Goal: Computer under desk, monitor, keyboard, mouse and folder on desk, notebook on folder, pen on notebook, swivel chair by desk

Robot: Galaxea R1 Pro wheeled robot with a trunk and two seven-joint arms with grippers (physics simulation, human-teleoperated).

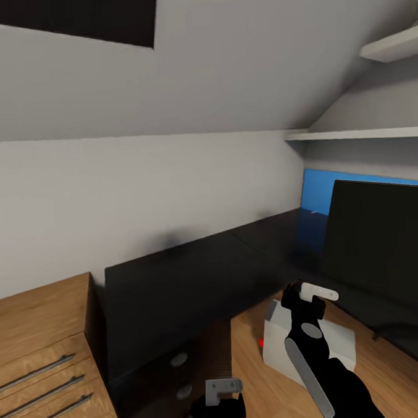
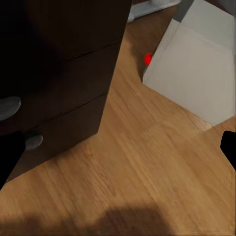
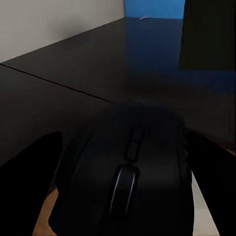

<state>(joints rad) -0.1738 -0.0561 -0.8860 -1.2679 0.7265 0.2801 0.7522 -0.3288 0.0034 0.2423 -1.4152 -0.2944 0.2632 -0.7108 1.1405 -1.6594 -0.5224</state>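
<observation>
The mouse (image 3: 125,177) sits clamped in the right gripper (image 3: 123,196), carried low-centre toward the desk (image 1: 194,272); left fingers' state unclear.

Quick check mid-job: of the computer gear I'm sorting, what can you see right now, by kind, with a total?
Monitor: 1, standing on the desk
Computer tower: 1, on the floor by the desk
Mouse: 1, between the right pincer's fingers, near the desk edge
Total: 3
</observation>
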